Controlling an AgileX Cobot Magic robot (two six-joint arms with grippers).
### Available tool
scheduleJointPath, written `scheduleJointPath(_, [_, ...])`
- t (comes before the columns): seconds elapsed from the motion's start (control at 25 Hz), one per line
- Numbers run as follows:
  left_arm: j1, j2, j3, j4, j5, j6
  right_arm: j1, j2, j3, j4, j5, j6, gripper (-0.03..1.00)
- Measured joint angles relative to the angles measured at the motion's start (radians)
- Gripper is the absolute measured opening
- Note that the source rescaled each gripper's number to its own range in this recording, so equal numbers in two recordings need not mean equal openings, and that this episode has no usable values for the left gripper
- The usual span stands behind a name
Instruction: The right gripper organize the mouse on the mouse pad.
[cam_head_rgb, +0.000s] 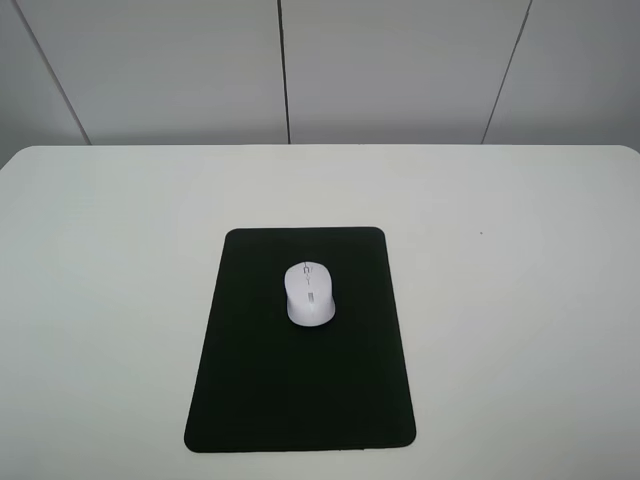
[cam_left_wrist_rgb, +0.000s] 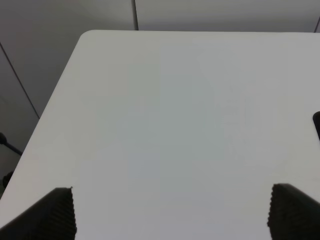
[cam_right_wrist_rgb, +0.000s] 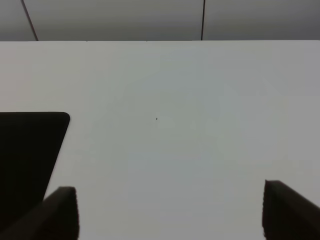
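The white mouse lies on the black mouse pad, in the pad's far half, its scroll wheel end toward the far wall. Neither arm shows in the high view. In the right wrist view the right gripper stands open over bare table, nothing between its fingertips, with a corner of the mouse pad off to one side. In the left wrist view the left gripper is open too, above empty table near a rounded table corner, and a sliver of the mouse pad shows at the frame's edge.
The white table runs to a grey panelled wall at the back. A tiny dark speck sits on the table right of the pad.
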Motion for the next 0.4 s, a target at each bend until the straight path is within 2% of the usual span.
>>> scheduleJointPath(0.4, [0.0, 0.0, 0.0, 0.0, 0.0, 0.0, 0.0, 0.0, 0.0, 0.0, 0.0, 0.0, 0.61])
